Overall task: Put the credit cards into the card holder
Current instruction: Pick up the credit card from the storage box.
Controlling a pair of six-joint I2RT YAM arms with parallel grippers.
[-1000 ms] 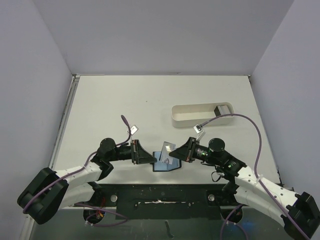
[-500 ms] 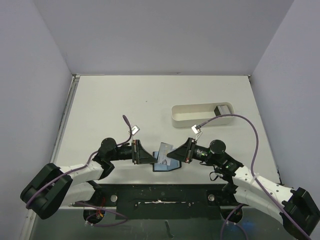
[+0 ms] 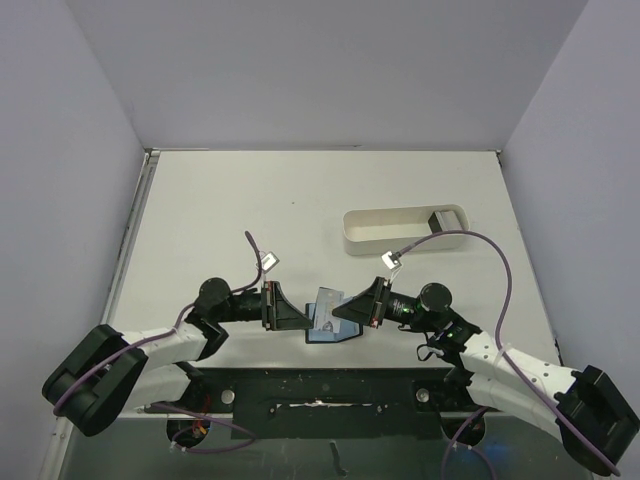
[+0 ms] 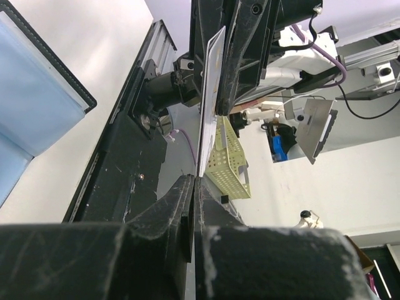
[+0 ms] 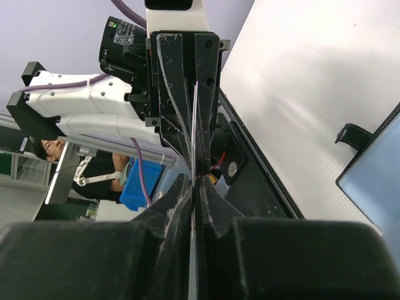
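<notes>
One credit card (image 3: 326,301) is held flat, well above the open card holder (image 3: 346,333), a black case with bluish pockets lying near the table's front edge. My left gripper (image 3: 309,321) is shut on the card's left end and my right gripper (image 3: 336,312) on its right end, fingertips facing each other. In the left wrist view the card (image 4: 209,100) runs edge-on from my jaws (image 4: 195,180) up into the right fingers (image 4: 240,56), with the holder (image 4: 37,106) at the left. In the right wrist view the card (image 5: 194,119) shows as a thin line and the holder (image 5: 375,175) lies at the right.
A long white oval tray (image 3: 372,237) stands at the back right with a small dark object (image 3: 440,218) in its right end. The black base plate (image 3: 320,395) runs along the near edge. Grey walls close in the table on three sides.
The card and the right gripper have shifted slightly to the left over the holder. The card is still held flat between the two sets of jaws.
</notes>
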